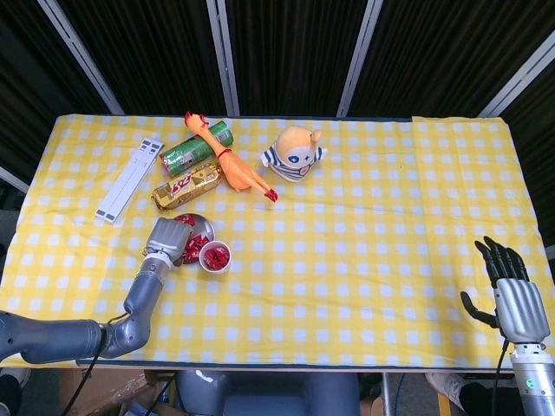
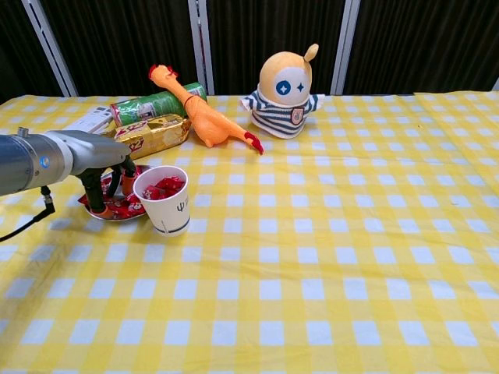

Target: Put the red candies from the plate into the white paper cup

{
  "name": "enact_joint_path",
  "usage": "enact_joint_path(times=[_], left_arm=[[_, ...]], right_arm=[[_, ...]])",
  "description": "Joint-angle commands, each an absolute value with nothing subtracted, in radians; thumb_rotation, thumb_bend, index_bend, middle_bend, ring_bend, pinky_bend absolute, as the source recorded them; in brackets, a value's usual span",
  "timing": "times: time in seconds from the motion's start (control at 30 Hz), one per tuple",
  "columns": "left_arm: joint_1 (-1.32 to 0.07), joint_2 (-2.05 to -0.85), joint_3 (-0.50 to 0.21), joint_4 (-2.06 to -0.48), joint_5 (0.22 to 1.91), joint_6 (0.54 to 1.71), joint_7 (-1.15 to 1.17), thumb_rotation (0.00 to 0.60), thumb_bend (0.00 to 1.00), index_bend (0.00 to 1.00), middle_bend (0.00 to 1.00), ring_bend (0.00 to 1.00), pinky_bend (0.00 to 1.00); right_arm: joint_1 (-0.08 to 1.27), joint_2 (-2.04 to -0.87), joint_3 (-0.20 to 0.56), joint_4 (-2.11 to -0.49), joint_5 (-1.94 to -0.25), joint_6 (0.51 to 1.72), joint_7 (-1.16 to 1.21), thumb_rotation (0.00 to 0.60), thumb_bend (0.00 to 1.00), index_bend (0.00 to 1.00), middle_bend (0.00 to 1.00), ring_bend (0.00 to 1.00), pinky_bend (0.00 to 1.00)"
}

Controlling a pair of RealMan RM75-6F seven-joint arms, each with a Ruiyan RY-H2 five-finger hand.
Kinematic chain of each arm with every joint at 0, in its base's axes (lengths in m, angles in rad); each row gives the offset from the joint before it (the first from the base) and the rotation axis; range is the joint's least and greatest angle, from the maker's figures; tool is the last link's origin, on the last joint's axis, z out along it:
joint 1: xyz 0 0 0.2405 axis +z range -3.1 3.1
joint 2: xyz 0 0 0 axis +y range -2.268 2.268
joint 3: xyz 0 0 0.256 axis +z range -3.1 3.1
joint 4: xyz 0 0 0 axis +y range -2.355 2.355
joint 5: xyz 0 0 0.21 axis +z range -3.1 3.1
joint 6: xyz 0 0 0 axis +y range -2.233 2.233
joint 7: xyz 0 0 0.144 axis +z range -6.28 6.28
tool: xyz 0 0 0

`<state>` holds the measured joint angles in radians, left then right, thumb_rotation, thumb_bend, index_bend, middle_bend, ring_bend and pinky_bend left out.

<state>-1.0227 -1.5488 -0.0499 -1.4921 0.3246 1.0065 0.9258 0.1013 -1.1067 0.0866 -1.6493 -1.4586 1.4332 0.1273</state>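
The small metal plate (image 1: 200, 224) (image 2: 117, 219) sits at the front left of the table with red candies (image 1: 193, 246) (image 2: 125, 207) in it. Just right of it stands the white paper cup (image 1: 215, 258) (image 2: 166, 209), touching the plate and holding several red candies (image 2: 164, 187). My left hand (image 1: 166, 236) (image 2: 107, 170) hangs over the plate's left half, fingers pointing down and apart, tips among the candies. No candy shows held between them. My right hand (image 1: 509, 290) hovers at the table's front right corner, fingers spread, holding nothing.
Behind the plate lie a gold snack bar (image 1: 186, 186) (image 2: 152, 133), a green can (image 1: 196, 148) (image 2: 150, 107) and a rubber chicken (image 1: 231, 166) (image 2: 200, 113). A striped plush toy (image 1: 293, 152) (image 2: 284, 92) stands mid-back. A white strip (image 1: 129, 177) lies far left.
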Motion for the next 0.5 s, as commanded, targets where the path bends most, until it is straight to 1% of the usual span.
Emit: enact_joint_path(times=[0.03, 0.17, 0.33, 0.5], left_arm=[[-1.018, -1.539, -0.046, -1.496, 0.319, 1.01, 0.927, 0.6, 0.28, 0.39, 0.43, 0.92, 0.95], [-1.009, -1.533, -0.04, -1.497, 0.314, 1.007, 0.923, 0.6, 0.28, 0.4, 0.45, 0.92, 0.95], [-1.001, -1.546, -0.038, -1.484, 0.33, 1.004, 0.912, 0.6, 0.37, 0.49, 0.52, 0.92, 0.95], [-0.996, -1.567, -0.047, -1.465, 0.358, 1.003, 0.892, 0.6, 0.4, 0.52, 0.57, 0.92, 0.95]], right_arm=[[0.101, -1.106, 0.086, -1.651, -1.459, 1.433, 0.127, 0.6, 0.41, 0.0, 0.0, 0.0, 0.0], [0.1, -1.106, 0.085, -1.653, -1.462, 1.436, 0.122, 0.6, 0.41, 0.0, 0.0, 0.0, 0.0], [0.1, -1.108, 0.085, -1.655, -1.46, 1.435, 0.121, 0.6, 0.41, 0.0, 0.0, 0.0, 0.0], [0.099, -1.107, 0.085, -1.656, -1.458, 1.434, 0.127, 0.6, 0.41, 0.0, 0.0, 0.0, 0.0]])
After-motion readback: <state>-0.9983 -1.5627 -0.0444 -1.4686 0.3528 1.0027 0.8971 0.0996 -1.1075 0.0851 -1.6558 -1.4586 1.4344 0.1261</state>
